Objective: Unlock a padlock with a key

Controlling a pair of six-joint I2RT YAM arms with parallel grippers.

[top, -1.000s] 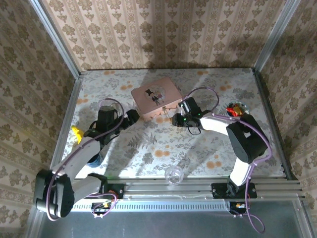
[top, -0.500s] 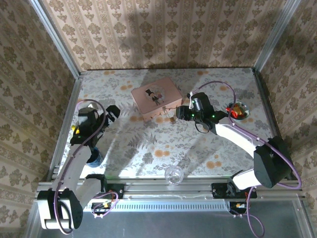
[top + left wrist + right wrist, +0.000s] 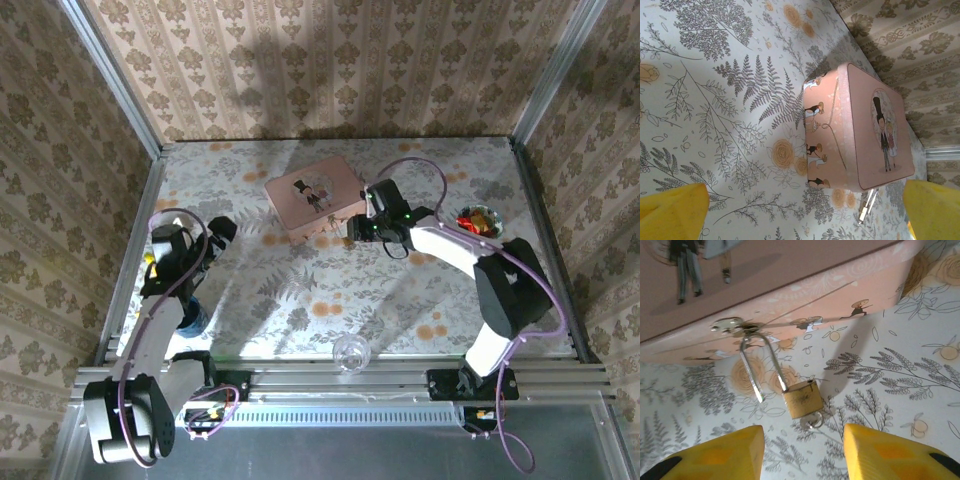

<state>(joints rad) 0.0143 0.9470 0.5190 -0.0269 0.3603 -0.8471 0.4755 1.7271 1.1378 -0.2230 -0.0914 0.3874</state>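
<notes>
One padlock (image 3: 802, 399), shackle sprung, hooked on pink box (image 3: 790, 270) — right pincer (image 3: 801, 445) agape.

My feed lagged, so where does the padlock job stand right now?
Done: the padlock looks unlocked, one leg of its shackle free of the brass body. In hand: nothing; the right gripper and left gripper are open. Left: what looks like the key sits in the lock, and the shackle hangs through the hasp of the pink box.
</notes>
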